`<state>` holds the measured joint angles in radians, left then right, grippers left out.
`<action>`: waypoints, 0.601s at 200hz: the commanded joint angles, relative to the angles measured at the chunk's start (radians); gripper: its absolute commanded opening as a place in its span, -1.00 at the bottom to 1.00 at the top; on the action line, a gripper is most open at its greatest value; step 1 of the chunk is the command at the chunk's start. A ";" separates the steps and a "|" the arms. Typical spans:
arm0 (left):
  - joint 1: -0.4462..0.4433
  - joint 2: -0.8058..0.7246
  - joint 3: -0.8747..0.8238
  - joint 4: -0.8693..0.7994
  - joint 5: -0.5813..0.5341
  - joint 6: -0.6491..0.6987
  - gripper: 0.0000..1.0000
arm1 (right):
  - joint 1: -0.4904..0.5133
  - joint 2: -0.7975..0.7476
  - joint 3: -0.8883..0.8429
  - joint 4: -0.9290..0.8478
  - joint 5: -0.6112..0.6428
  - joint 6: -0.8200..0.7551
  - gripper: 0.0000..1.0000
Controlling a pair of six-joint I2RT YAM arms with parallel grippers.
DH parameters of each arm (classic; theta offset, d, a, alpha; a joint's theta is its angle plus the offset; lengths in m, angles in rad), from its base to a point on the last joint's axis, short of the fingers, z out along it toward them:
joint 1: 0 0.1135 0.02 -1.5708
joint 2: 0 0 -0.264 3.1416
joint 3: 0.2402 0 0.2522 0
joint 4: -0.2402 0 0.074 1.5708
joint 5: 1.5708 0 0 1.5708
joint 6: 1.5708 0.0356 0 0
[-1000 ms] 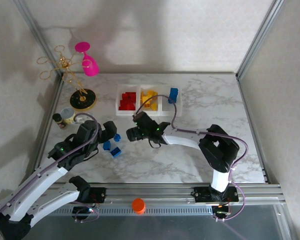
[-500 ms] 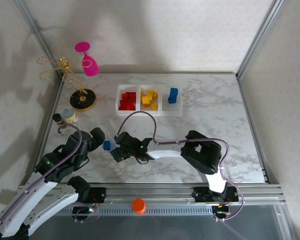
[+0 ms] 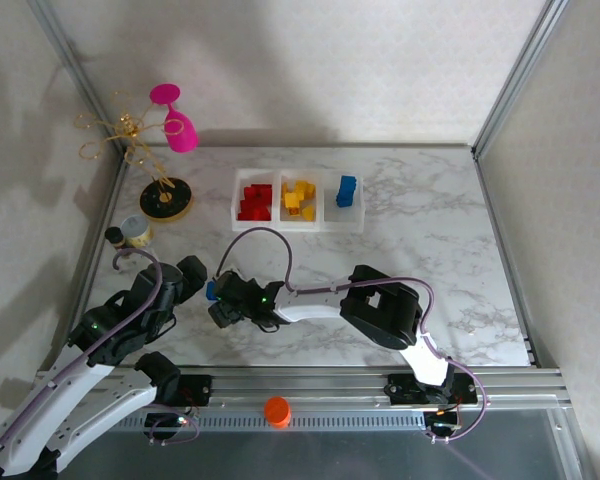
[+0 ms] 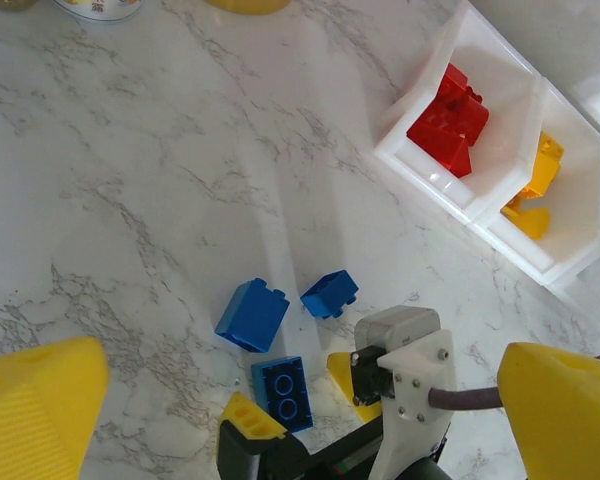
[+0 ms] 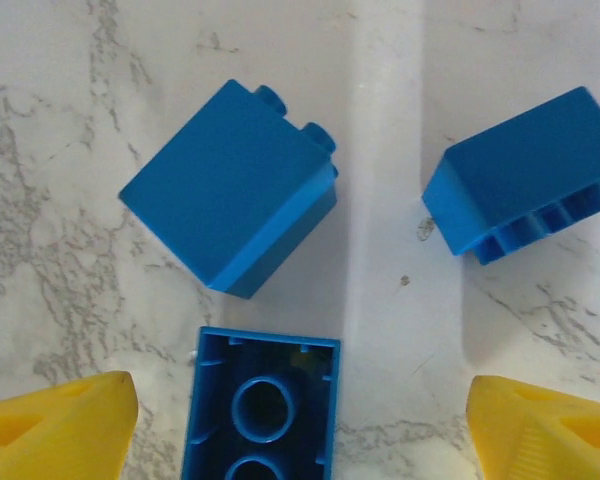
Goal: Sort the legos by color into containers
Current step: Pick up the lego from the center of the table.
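Blue legos (image 4: 252,315) well apart from containers (image 3: 298,227): right gripper (image 5: 300,430) swung back over them, jaws spread; left gripper (image 3: 192,272) pulled aside, released. Blue pick queued.

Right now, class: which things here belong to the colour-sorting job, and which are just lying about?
Job: three loose blue legos; containers; red legos; yellow legos; binned blue lego.
Lying about: gold stand; pink glass; orange cap; small jar.
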<state>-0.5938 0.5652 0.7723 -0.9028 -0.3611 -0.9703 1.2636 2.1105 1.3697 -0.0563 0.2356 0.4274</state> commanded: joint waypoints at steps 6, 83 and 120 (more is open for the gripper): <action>0.010 0.004 0.028 -0.023 -0.022 -0.008 0.99 | 0.017 0.005 0.004 -0.020 0.016 -0.001 0.62; 0.011 0.011 0.033 0.000 -0.004 0.001 0.99 | 0.017 -0.032 -0.032 -0.034 0.046 0.022 -0.13; 0.011 0.025 0.049 0.024 0.024 0.019 0.99 | 0.008 -0.117 -0.080 -0.021 0.046 0.043 -0.47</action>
<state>-0.5938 0.5819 0.7807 -0.8986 -0.3595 -0.9695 1.2705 2.0815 1.3239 -0.0689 0.2623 0.4488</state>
